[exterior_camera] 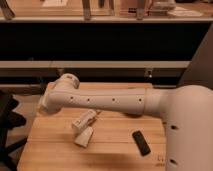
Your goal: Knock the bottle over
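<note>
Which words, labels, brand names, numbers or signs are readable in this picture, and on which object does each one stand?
No text can be read anywhere.
The bottle, lying on the table: no label legible.
The black bar: no markings visible.
The gripper, up and left of the bottle: no markings visible.
Small dark mark at the table's right front corner: too small to read.
Shelf items at the top: too blurred to read.
</note>
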Action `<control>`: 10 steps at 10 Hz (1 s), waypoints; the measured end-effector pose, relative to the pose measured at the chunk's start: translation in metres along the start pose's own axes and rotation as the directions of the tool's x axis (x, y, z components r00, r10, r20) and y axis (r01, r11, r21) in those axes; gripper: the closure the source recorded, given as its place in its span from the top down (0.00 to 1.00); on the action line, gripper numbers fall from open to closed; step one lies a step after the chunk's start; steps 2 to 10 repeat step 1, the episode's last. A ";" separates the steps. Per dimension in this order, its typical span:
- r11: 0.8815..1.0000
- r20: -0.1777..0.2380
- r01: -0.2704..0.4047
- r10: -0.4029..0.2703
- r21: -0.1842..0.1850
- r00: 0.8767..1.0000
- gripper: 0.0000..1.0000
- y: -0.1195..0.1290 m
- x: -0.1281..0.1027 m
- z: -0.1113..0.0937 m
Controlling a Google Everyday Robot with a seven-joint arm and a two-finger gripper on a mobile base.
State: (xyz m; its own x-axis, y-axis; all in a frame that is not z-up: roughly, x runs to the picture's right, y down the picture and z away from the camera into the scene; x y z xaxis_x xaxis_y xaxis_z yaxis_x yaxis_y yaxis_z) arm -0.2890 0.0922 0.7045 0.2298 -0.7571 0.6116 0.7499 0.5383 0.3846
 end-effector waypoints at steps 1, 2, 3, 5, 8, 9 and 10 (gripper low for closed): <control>1.000 -0.001 -0.007 0.007 0.003 1.000 0.00 0.000 0.011 0.002; 1.000 -0.001 -0.007 0.007 0.003 1.000 0.00 0.000 0.011 0.002; 1.000 -0.001 -0.007 0.007 0.003 1.000 0.00 0.000 0.011 0.002; 1.000 -0.001 -0.007 0.007 0.003 1.000 0.00 0.000 0.011 0.002; 1.000 -0.001 -0.007 0.007 0.003 1.000 0.00 0.000 0.011 0.002; 1.000 -0.001 -0.007 0.007 0.003 1.000 0.00 0.000 0.011 0.002; 1.000 -0.001 -0.007 0.007 0.003 1.000 0.00 0.000 0.011 0.002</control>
